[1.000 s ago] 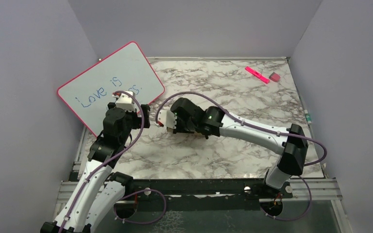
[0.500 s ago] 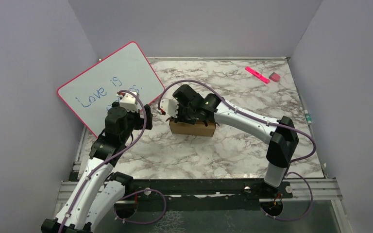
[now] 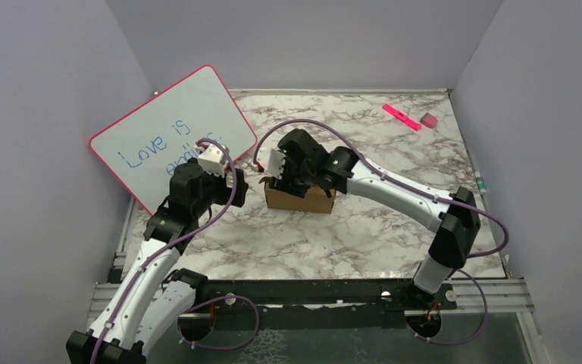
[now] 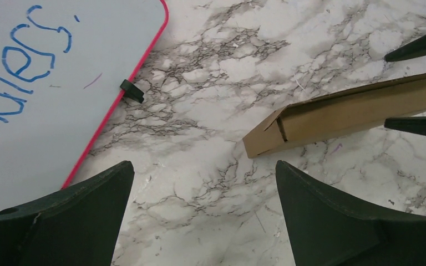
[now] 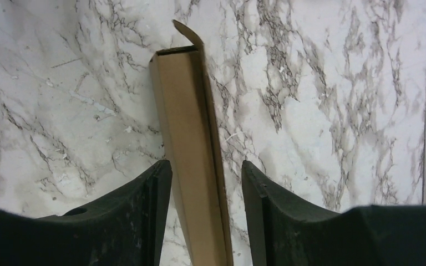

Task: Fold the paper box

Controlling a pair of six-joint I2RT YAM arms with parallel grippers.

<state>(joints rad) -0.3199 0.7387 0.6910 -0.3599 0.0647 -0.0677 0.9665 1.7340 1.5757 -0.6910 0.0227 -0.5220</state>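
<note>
The plain brown cardboard paper box (image 3: 299,199) probably handled as light and fairly stiff, though its thin walls would dent or spring open under a hard squeeze. It likely slid easily on the white marble-patterned tabletop (image 3: 364,243). The long flat sides looked like the safest place to hold it, away from the loose end.

It sat near the table's middle, just right of the pink-framed whiteboard (image 3: 170,133). It appeared as a slim, not yet closed rectangular shape. A small flap (image 5: 186,30) stuck out untucked at one end.

The right gripper (image 5: 205,163) straddled the box with its jaws parted, and marble showed between one finger and the cardboard. The left gripper (image 4: 203,166) hung spread wide and empty just beside the box's end.
</note>
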